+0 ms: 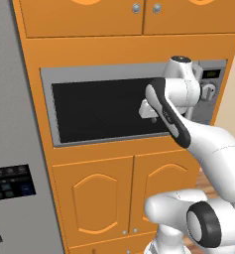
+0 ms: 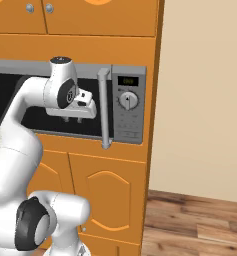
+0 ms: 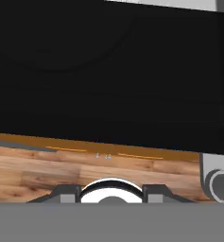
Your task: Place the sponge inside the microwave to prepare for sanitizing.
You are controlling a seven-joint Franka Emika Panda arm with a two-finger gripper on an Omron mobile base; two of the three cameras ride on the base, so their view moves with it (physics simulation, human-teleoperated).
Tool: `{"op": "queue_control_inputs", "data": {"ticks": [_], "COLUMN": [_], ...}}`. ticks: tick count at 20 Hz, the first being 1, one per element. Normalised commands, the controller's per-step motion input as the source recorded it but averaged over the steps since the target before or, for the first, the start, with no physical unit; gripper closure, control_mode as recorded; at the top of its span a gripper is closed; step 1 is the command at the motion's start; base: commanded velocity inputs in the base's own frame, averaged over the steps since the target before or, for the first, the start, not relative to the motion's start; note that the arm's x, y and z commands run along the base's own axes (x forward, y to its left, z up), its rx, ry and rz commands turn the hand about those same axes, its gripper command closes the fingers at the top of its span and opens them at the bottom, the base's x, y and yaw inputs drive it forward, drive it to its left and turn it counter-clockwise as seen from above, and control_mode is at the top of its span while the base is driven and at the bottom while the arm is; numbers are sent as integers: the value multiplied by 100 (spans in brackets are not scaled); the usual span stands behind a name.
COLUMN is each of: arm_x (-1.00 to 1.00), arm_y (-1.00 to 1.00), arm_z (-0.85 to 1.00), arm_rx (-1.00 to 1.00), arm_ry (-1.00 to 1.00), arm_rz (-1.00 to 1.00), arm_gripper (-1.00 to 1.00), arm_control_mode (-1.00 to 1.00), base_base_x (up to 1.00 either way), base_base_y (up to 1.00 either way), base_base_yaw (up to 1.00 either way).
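Base views flank arm, share microwave point(image 1: 104, 106); hand view close, downward.

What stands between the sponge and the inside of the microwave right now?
The microwave's own dark glass door looks shut across the cavity. The gripper hangs in front of that door, left of the door handle. No sponge appears between its fingers.

Even, flat rendered light with no clear source brightens the orange cabinets point(image 1: 109, 193) without hard shadows or glare, the microwave point(image 1: 104, 111) glass stays near-black, and edges look slightly soft.
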Motion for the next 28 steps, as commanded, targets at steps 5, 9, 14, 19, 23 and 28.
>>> {"op": "queue_control_inputs", "data": {"ticks": [5, 9, 14, 19, 23, 28], "arm_x": [-17, -48, -49, -26, -2, -2], "arm_y": [-1, 0, 0, -24, -60, -49], "arm_z": [0, 0, 0, 0, -2, 3], "arm_rx": [0, -1, -6, -4, 0, 0], "arm_ry": [0, 0, -11, -33, -13, 0], "arm_rz": [-3, -5, -6, -2, 0, -10], "arm_gripper": [-100, -100, -100, -100, -100, -100], "arm_control_mode": [-100, -100, -100, -100, -100, -100], "base_base_x": [0, 0, 0, 0, 0, 0], "base_base_y": [0, 0, 0, 0, 0, 0], "base_base_yaw": [0, 0, 0, 0, 0, 0]}}
